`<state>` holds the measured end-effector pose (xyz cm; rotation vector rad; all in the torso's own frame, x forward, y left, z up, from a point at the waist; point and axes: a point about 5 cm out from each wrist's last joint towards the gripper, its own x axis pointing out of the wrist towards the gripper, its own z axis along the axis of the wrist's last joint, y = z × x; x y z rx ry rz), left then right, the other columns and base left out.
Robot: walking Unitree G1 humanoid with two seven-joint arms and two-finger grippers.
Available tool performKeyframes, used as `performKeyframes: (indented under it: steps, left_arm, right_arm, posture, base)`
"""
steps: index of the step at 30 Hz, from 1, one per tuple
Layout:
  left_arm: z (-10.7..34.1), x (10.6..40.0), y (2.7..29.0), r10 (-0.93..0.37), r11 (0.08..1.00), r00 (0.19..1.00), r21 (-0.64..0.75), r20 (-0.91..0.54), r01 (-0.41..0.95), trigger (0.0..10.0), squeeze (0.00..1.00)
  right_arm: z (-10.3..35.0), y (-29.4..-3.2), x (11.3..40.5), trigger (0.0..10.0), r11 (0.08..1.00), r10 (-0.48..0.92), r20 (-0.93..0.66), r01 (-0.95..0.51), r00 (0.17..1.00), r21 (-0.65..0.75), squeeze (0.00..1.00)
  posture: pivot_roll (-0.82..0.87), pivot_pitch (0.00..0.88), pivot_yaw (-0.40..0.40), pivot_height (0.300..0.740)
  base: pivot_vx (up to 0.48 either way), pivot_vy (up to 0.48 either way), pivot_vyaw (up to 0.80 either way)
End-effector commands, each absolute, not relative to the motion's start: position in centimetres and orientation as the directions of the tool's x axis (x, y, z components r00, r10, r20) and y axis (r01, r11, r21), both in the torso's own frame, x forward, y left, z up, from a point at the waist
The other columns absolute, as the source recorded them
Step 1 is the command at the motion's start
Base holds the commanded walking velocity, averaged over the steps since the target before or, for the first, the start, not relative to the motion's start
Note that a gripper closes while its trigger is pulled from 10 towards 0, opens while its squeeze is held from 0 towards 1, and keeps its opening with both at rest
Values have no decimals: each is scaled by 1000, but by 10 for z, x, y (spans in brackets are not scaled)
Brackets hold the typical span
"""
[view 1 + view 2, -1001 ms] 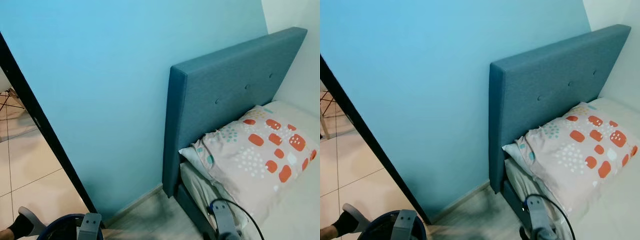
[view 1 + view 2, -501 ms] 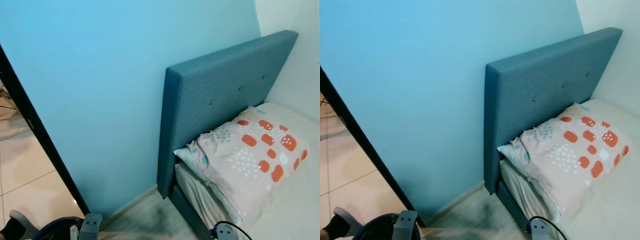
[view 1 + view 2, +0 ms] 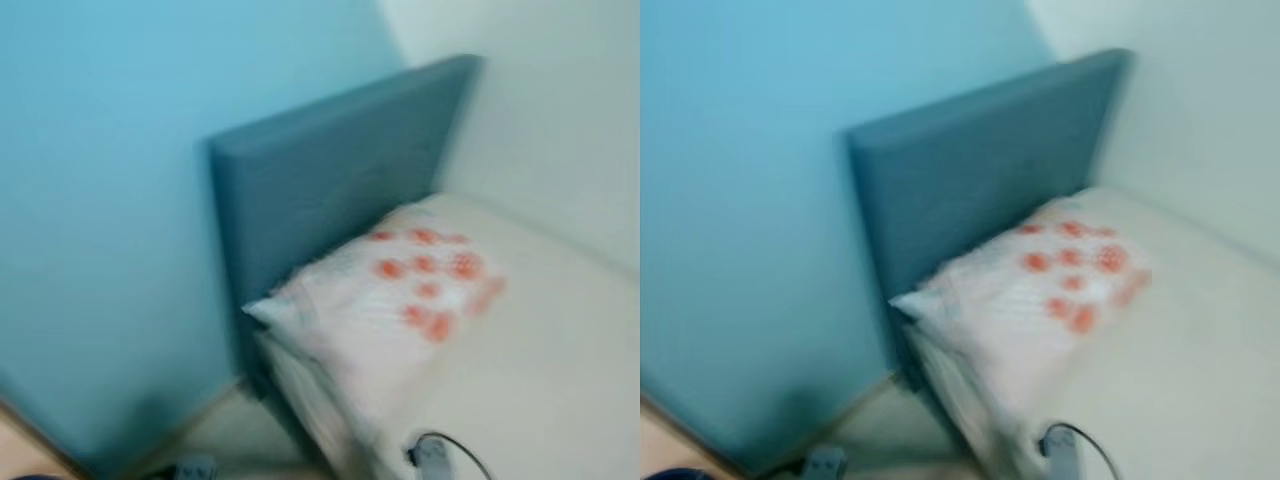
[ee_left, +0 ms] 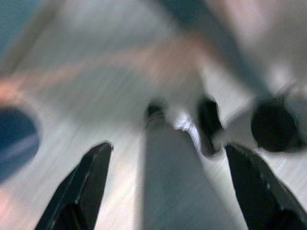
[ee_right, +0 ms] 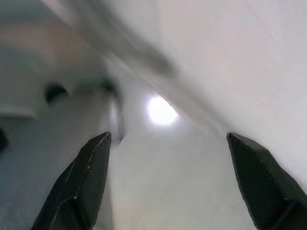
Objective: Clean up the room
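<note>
Left hand (image 4: 165, 187) spread wide, nothing held, hanging low over pale floor beside the bed. Right hand (image 5: 168, 184) likewise spread wide and empty, hanging by the pale side of the bed.

Task's likely thing: the pillow (image 3: 385, 300), white with orange blotches, lying at the head of the bed (image 3: 540, 350), leaning against the blue headboard (image 3: 330, 180). Probably light, soft and floppy; apt to sag and fold if pinched at one corner. Better taken at the near edge, deep into the stuffing, or with both hands at opposite ends. No fragility to fear, though thin fabric may slip out of a shallow pinch.

Head views, blurred by motion: headboard against the blue wall (image 3: 100, 200), a white wall (image 3: 1200, 120) past the bed on the far side of the headboard, mattress stretching away from the pillow. Wrist views give instead the floor beside the bed, a dark blue round shape (image 4: 17, 139) at one edge, too smeared to identify, and a bright glare spot (image 5: 162, 110).
</note>
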<state>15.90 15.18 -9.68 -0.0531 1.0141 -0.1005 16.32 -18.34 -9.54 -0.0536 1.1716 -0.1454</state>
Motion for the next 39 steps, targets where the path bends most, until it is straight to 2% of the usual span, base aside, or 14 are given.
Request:
performKeyframes:
  steps: [1, 6, 15, 21, 29, 32, 39]
  left_arm:
    - [-100, 153, 146, -107, 994, 500, -91, -860, 55, 10000, 0]
    - [-98, 157, 143, -96, 995, 497, -73, -862, 65, 10000, 0]
    - [-93, 169, 169, -64, 998, 515, -42, -855, 54, 10000, 0]
    - [-92, 169, 173, -60, 998, 516, -38, -855, 55, 10000, 0]
    - [-95, 157, 186, -51, 998, 499, -20, -865, 67, 10000, 0]
    - [-99, 140, 203, -27, 998, 472, 2, -881, 62, 10000, 0]
    - [-102, 132, 202, -11, 998, 449, 15, -894, 55, 10000, 0]
  right_arm:
    - [-97, -182, 161, 10000, 990, -140, -920, 79, 366, -119, 0]
    - [-97, -184, 160, 10000, 990, -140, -921, 66, 363, -124, 0]
    - [-96, -185, 160, 10000, 992, -127, -925, 37, 358, -121, 0]
    - [-96, -186, 160, 10000, 992, -123, -926, 27, 356, -121, 0]
    - [-96, -186, 160, 10000, 993, -117, -928, 15, 354, -120, 0]
    - [-96, -186, 160, 10000, 993, -113, -928, 1, 355, -121, 0]
    - [-97, -187, 160, 10000, 992, -114, -928, -9, 354, -125, 0]
  posture:
    - [-106, 62, -15, 740]
    - [-107, 62, -14, 740]
    - [-105, 65, -13, 740]
    - [-105, 65, -16, 740]
    - [-104, 57, -17, 740]
    - [-100, 52, -19, 740]
    - [-99, 50, -21, 740]
  base:
    - [0, 0, -731]
    - [0, 0, -731]
    - [0, 0, -733]
    - [0, 0, -732]
    - [0, 0, -727]
    - [0, 0, -729]
    - [0, 0, -729]
